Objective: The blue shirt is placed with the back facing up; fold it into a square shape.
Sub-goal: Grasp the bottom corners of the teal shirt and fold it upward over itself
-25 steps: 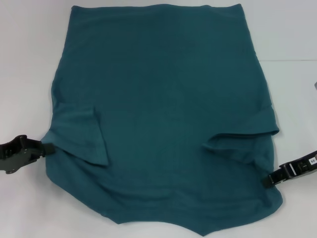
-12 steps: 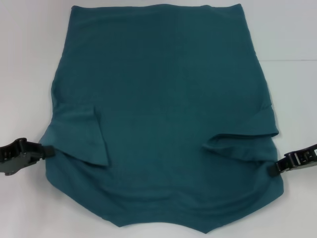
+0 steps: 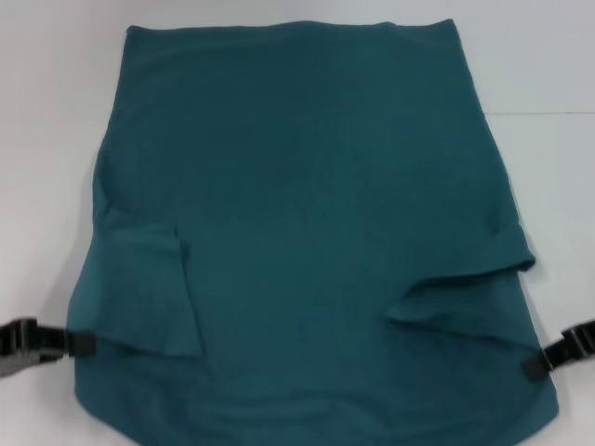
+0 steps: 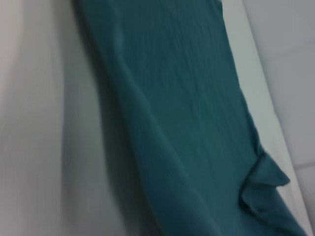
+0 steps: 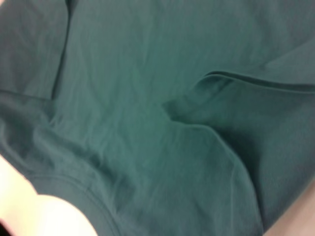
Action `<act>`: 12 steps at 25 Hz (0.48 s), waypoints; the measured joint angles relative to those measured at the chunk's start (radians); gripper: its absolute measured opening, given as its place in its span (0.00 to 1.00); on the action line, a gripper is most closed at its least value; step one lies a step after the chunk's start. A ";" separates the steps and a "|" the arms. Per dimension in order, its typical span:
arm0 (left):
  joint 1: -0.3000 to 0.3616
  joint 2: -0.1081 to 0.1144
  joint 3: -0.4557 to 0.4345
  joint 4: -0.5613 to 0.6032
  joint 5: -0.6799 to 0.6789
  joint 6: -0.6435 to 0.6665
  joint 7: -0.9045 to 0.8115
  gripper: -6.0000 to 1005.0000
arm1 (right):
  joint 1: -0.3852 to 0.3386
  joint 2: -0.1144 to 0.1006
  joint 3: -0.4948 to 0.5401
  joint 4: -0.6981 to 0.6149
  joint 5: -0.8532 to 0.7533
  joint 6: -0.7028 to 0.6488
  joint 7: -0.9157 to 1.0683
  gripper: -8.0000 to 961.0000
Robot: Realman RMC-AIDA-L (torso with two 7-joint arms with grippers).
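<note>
1. A plain white table (image 3: pixel 548 56) takes up the whole scene, and a large dark teal-blue soft cotton short-sleeved shirt (image 3: pixel 307 186) lies spread over the middle of it, plain side up.
2. The shirt's straight edge sits at the far side of the table; the near part runs down out of the head view.
3. Both short sleeves are folded in over the body: one flap (image 3: pixel 149 288) on the robot's left, the other (image 3: pixel 465 297) on its right, each with a creased edge.
4. The left gripper (image 3: pixel 82 343), black, meets the shirt's left edge just below that sleeve flap. It looks to be pinching the cloth there.
5. The right gripper (image 3: pixel 535 365), also black, touches the right edge low down, apparently nipping the fabric too.
</note>
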 joint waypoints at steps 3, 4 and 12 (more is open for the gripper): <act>0.015 -0.005 0.000 0.015 0.037 0.035 0.013 0.02 | -0.023 0.000 -0.001 -0.015 -0.001 -0.063 -0.020 0.06; 0.020 -0.006 0.001 0.018 0.049 0.043 0.019 0.02 | -0.029 0.000 -0.001 -0.017 -0.001 -0.080 -0.027 0.06; 0.019 -0.001 0.002 0.029 0.099 0.064 0.045 0.02 | -0.059 0.000 0.035 -0.024 0.005 -0.089 -0.036 0.06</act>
